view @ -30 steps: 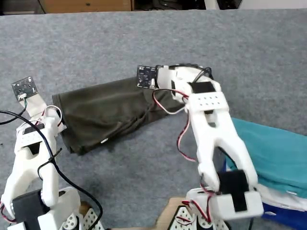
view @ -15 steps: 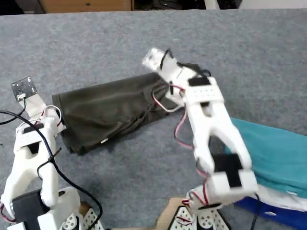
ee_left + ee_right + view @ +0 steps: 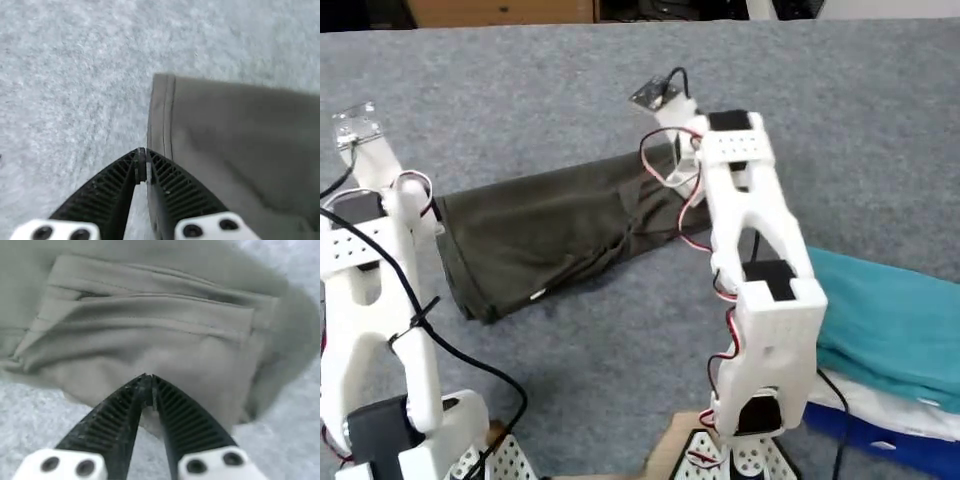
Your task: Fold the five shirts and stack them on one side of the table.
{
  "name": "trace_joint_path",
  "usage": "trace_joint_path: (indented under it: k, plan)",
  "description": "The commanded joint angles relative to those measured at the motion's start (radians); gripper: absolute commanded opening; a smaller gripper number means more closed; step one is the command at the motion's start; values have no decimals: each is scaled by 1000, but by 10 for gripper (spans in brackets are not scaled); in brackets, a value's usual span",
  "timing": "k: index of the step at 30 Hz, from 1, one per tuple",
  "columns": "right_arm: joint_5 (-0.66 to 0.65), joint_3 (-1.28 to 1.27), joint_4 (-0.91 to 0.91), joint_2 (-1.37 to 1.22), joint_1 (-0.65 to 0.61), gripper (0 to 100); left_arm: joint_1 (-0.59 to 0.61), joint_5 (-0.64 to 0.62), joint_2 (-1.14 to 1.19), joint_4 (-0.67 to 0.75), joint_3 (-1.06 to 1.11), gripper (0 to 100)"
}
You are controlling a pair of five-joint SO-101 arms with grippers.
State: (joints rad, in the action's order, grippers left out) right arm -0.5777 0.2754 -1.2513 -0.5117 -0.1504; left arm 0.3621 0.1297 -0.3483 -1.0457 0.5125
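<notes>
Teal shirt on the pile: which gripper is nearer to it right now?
Right. The right gripper is over the end of the dark shirt that faces the teal shirt; the left gripper is at the dark shirt's opposite end, farther from it.

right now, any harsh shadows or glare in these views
High view: flat, even light, no glare on the table, only faint shade beside the shirt. Left wrist view: evenly lit, no hard shadow from the shut left gripper. Right wrist view: soft shade in the shirt folds and a dim patch on the table past its edge, beyond the shut right gripper.
</notes>
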Motion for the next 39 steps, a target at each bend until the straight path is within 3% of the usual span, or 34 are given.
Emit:
trace_joint_path:
  k: [1, 7, 11, 21, 28, 39]
  plan:
    - [14, 148, -94, 105, 18, 5, -6, 43, 4, -110, -77, 60]
    - [18, 243, -120, 133, 19, 5, 61, -84, 18, -321, -140, 259]
    - [46, 240, -89, 71, -2, 5, 55, -109, 79, -336, -150, 315]
    - [143, 159, 169, 45, 236, 5, 60, -80, 314, -187, -152, 313]
    - [210, 15, 328, 50, 232, 5, 64, -80, 314, -87, -149, 250]
    - [215, 1, 359, 45, 229, 5, 58, -81, 397, -64, -152, 221]
